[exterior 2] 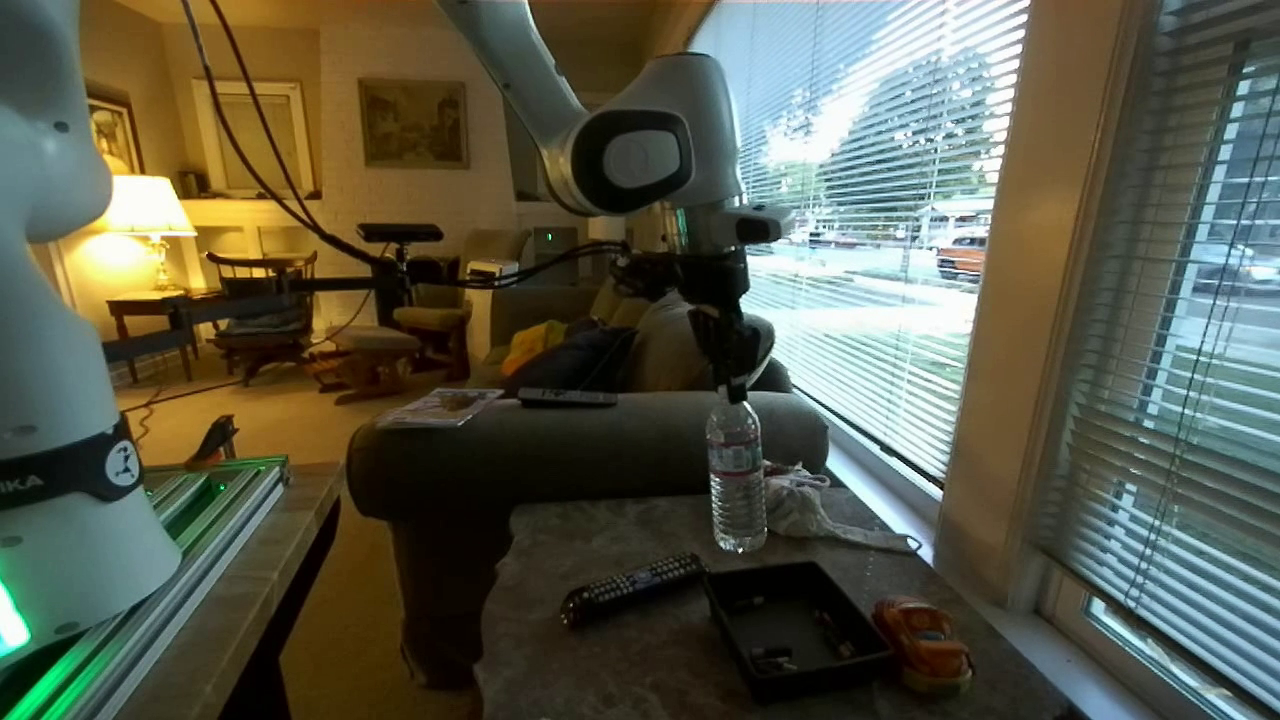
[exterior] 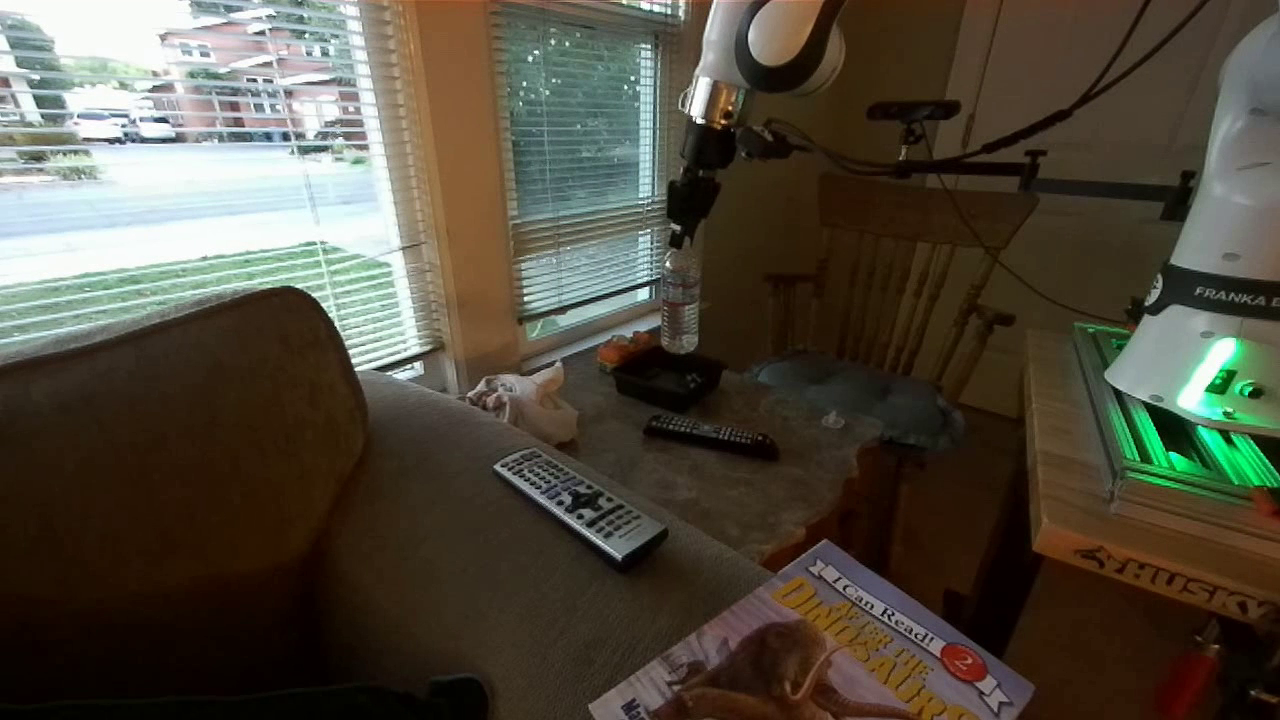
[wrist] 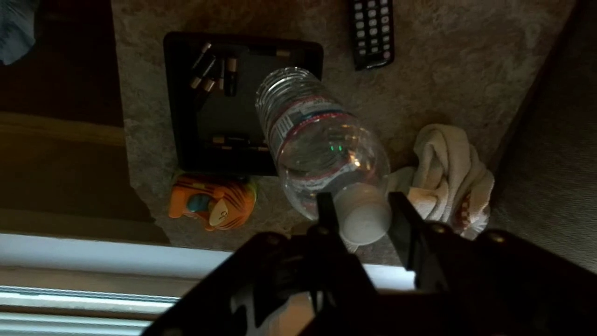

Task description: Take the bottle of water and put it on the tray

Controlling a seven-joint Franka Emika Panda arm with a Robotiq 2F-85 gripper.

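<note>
Bottle (exterior 2: 737, 478) (upright) aloft in the tool (exterior 2: 736, 393).

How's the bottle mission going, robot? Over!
Gripper closed on bottle of water, holding it aloft, roughly upright. Not yet on tray. Batteries in tray, possibly in the way.

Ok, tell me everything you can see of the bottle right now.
The bottle is colourless and see-through, looks like plastic, and is ribbed lower down, with a label in red, white and blue and a white cap. It hangs nearly upright in the air near the tray, not resting in it. The gripper holds it by the cap; nothing else appears to touch it. How full it is, I can't tell.
</note>
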